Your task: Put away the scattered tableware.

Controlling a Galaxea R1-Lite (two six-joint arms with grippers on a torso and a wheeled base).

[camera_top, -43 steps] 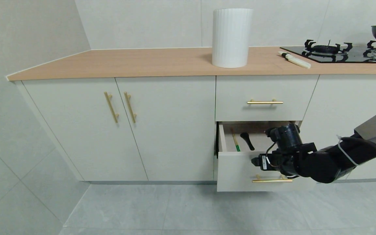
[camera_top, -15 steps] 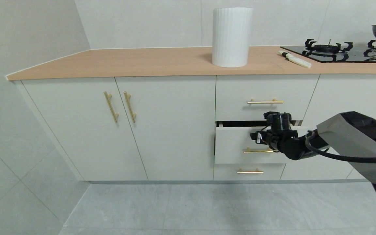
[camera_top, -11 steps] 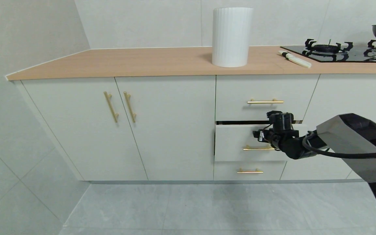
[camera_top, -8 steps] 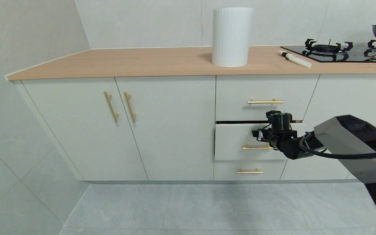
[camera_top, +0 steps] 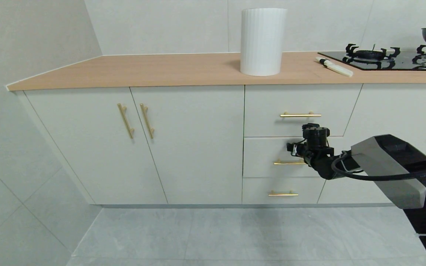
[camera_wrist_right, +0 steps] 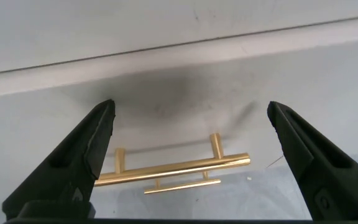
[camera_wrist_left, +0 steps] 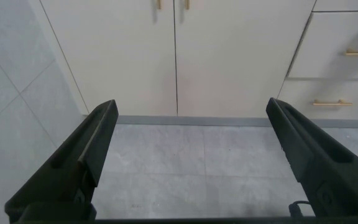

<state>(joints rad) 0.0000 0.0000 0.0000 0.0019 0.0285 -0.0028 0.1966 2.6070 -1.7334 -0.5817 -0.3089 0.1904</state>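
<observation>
Right end effector [camera_wrist_right: 190, 118], spread, faced the handle [camera_wrist_right: 179, 168] of the nearly shut middle drawer [camera_top: 264, 157]; left end effector [camera_wrist_left: 191, 109], spread, hung over the floor [camera_wrist_left: 191, 162]. Knife [camera_top: 334, 67] lay on the tabletop [camera_top: 161, 70]. Risk: a finger [camera_wrist_right: 86, 155] snagging the handle on retreat, reopening the drawer.

Pale tiled walls [camera_top: 161, 26], grey floor [camera_top: 198, 236], wooden countertop [camera_top: 161, 70]
</observation>
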